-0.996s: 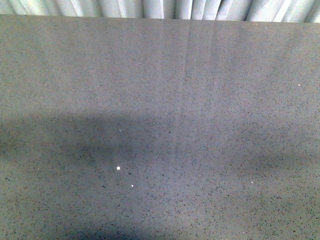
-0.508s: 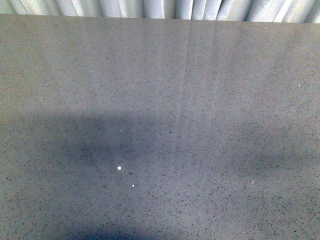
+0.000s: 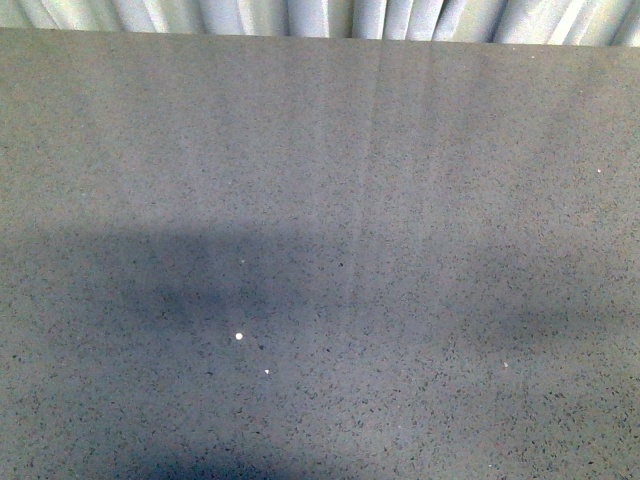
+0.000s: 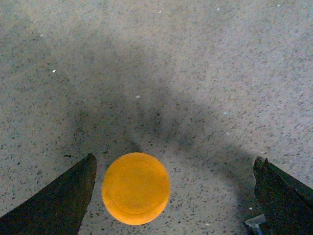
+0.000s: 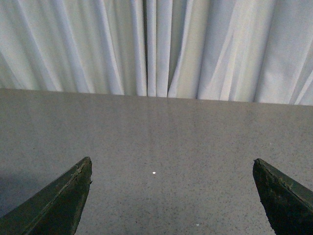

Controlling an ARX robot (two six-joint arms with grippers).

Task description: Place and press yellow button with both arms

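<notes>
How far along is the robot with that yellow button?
Nothing looks finished yet. In hand: the left gripper hangs open above the yellow button, whose cap sits between its fingers, near one but ungripped. The right gripper is open and empty, facing the curtain. Left to do, it seems: grasp the button, place it, then press it.

yellow button (image 4: 136,188), round orange-yellow cap, seen top-down

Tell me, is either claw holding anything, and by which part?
Nothing is held. The left gripper is open around the yellow button without gripping it; the right gripper is open and empty.
</notes>
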